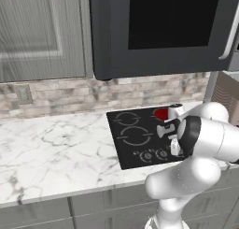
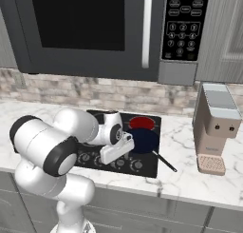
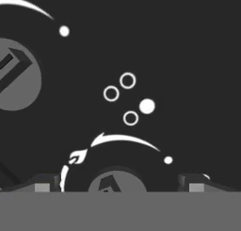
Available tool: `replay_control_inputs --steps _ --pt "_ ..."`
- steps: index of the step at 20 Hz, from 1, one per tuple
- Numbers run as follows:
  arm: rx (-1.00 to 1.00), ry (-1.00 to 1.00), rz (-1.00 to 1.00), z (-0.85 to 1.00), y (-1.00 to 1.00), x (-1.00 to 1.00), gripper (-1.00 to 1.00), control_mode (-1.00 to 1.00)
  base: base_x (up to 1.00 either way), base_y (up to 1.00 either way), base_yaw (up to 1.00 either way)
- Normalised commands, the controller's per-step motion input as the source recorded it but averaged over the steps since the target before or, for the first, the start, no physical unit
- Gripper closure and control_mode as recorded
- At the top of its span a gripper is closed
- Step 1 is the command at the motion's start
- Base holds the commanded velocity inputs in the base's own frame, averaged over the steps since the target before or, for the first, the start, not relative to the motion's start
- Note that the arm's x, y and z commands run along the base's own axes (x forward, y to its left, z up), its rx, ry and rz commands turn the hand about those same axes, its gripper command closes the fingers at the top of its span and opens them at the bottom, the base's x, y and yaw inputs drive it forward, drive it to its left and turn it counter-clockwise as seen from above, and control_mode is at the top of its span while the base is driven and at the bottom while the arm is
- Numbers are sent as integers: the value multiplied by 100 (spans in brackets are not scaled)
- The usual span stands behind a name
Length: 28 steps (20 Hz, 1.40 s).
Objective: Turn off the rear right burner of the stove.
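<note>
Hovered with gripper [image 3: 120,185] spread wide astride small round grey knob [image 3: 116,182], ready to kill bright red rear right burner [image 2: 142,123].

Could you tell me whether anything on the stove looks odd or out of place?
Nothing is spilled, damaged or askew. The one thing that stands out: the rear right burner glows bright red on the stove with nothing on it, while the dark blue pan sits on the zone in front.

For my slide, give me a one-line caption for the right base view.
Franka gripper lowered over the stove knob row, rear right burner glowing red beneath the microwave.
</note>
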Motion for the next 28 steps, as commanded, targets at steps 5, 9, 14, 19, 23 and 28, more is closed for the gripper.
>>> replay_control_inputs --steps 5,9,14,19,23,28 --pt "0 1 0 -7 0 0 -100 -100 0 0 0" --pt "0 0 0 -5 -3 0 -100 -100 0 0 0" --pt "0 0 0 -1 -4 0 100 -100 0 0 0" --pt "0 0 -4 -8 -2 -16 100 -100 0 0 0" --pt "0 0 -7 -10 0 -13 100 -100 0 0 0" --pt "1 0 -8 -7 0 -4 100 -100 0 0 0"
